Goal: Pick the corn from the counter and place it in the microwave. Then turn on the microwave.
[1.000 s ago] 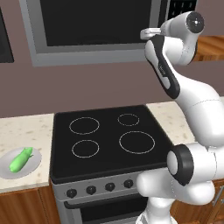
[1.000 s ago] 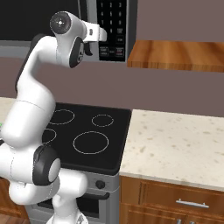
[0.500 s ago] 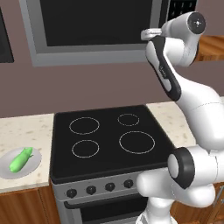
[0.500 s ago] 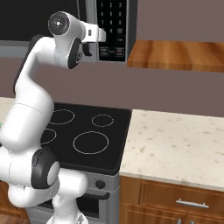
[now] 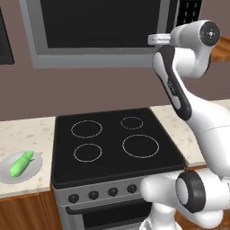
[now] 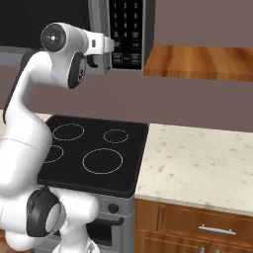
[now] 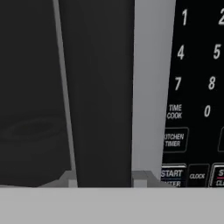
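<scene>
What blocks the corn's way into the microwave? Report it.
The microwave door is only slightly open. The corn lies on a plate on the counter, left of the stovetop; the gripper is up at the door handle, fingertips either side of it.

Black stovetop (image 5: 114,141); grey plate (image 5: 33,168); wooden shelf (image 6: 200,62)

Corn (image 5: 21,163): green, lying on a plate at counter (image 5: 27,134) left. Microwave (image 5: 96,31): grey, mounted above, dark window, keypad at right.
</scene>
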Tool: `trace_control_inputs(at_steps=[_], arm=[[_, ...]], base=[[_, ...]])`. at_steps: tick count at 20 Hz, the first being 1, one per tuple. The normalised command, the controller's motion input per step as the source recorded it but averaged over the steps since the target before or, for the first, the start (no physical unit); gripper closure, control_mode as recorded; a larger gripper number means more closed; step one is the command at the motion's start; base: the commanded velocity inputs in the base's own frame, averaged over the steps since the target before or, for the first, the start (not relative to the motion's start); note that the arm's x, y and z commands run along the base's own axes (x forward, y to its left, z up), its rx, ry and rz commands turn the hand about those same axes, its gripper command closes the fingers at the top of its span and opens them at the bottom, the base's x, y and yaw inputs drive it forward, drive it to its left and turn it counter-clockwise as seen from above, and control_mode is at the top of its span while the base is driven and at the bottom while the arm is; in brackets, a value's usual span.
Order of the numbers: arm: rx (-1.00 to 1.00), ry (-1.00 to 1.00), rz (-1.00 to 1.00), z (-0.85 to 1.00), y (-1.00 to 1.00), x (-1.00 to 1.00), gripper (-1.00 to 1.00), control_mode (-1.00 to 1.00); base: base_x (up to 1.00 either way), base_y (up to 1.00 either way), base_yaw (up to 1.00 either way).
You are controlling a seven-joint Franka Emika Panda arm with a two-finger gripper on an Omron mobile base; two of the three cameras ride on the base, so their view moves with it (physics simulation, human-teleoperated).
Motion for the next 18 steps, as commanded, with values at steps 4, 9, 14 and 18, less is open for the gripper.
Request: trace_control_inputs(at_steps=[4, 9, 14, 18], arm=[[0.0, -0.09, -0.02, 0.04, 0.0, -0.53, 1.0, -1.0], [0.0, -0.07, -0.01, 0.03, 0.0, -0.48, 1.0, -1.0], [0.0, -0.07, -0.01, 0.02, 0.0, -0.5, 1.0, -1.0], [0.0, -0.09, -0.01, 0.03, 0.0, -0.54, 1.0, -1.0]], base=[[0.0, 0.0, 0.0], [0.0, 0.0, 0.0], [0.0, 0.0, 0.0], [0.0, 0.0, 0.0]])
